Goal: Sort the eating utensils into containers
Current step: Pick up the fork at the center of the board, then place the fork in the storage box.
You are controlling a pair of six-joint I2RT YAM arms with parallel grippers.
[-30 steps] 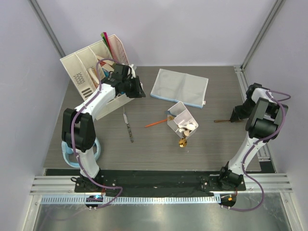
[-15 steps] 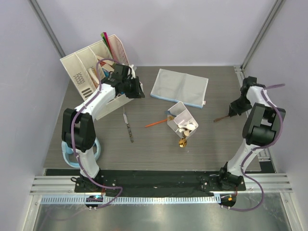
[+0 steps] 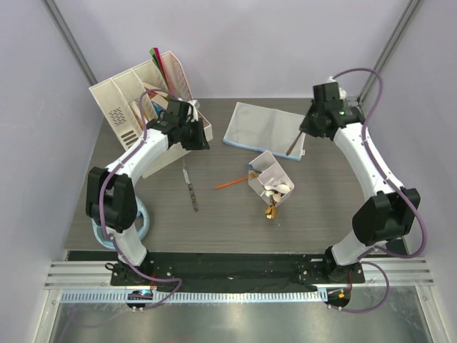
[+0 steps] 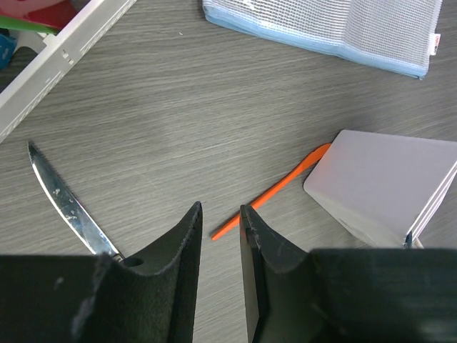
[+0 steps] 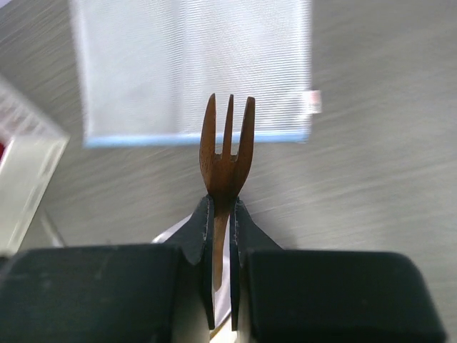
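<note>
One wooden fork (image 5: 227, 153) is pinched just below its tines in the right gripper (image 5: 223, 214), handle free above the grey-blue cloth (image 3: 265, 128) just far of the divided white box (image 3: 270, 177), presumably poised to be carried there, while the left gripper (image 4: 220, 236), half spread and empty, hovers near the knife (image 4: 61, 200) and orange-handled piece (image 4: 275, 189).

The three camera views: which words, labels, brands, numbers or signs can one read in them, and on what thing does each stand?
No text is readable in any view.
Small tag on the corner of the mesh pouch: too small and blurred to read.
Folders in the white rack: no lettering can be made out.
Wooden fork in the right pincer: no marking.
</note>
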